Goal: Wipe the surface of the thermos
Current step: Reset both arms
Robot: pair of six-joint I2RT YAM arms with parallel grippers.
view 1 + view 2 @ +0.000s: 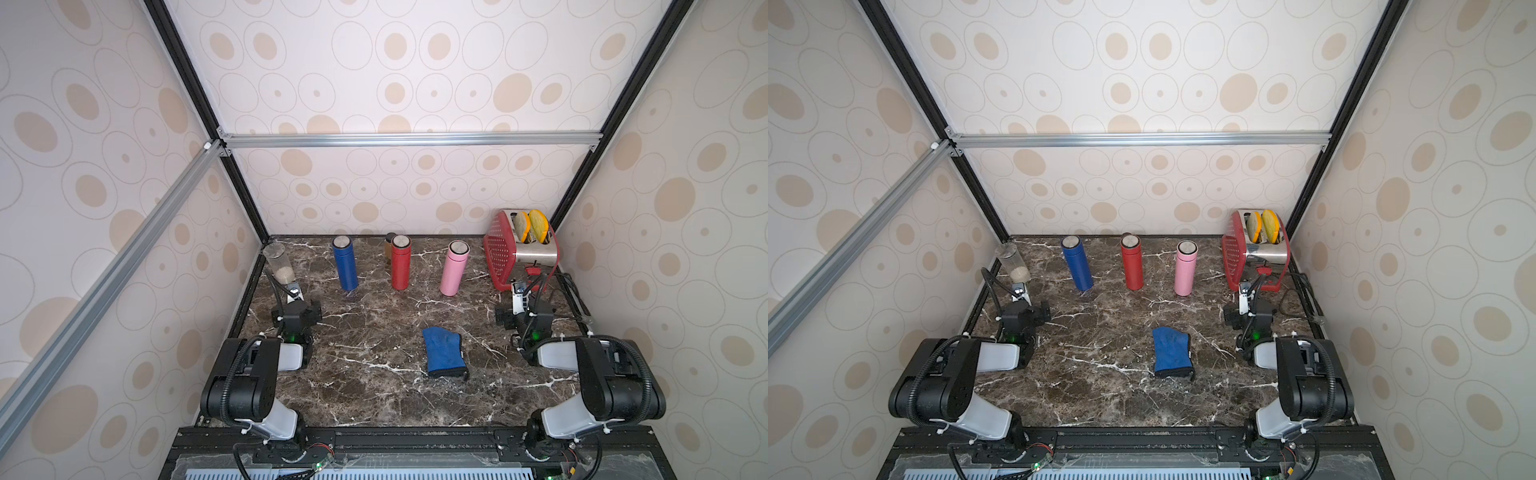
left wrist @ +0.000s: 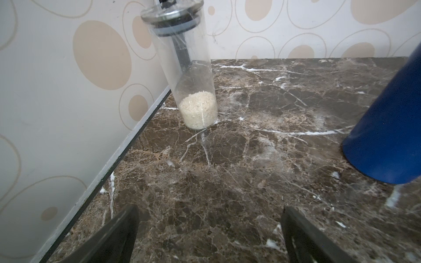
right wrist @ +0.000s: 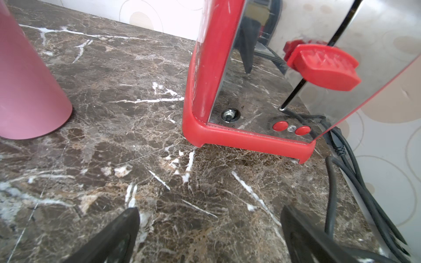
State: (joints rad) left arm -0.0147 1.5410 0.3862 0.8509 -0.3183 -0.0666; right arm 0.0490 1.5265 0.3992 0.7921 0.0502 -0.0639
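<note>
Three thermoses stand upright in a row near the back of the marble table: a blue thermos (image 1: 345, 264) (image 1: 1077, 264), a red thermos (image 1: 400, 262) and a pink thermos (image 1: 454, 268). A folded blue cloth (image 1: 444, 351) (image 1: 1172, 351) lies flat in front of the pink thermos, touched by nothing. My left gripper (image 1: 294, 293) (image 2: 209, 216) is open and empty at the left side; the blue thermos (image 2: 387, 127) shows at the edge of the left wrist view. My right gripper (image 1: 518, 297) (image 3: 209, 218) is open and empty at the right side, with the pink thermos (image 3: 27, 86) off to one side.
A clear jar with rice (image 1: 279, 262) (image 2: 191, 79) stands in the back left corner, just ahead of the left gripper. A red toaster (image 1: 519, 249) (image 3: 209, 79) holding two slices fills the back right corner. Its black cable (image 3: 341, 182) runs along the right wall.
</note>
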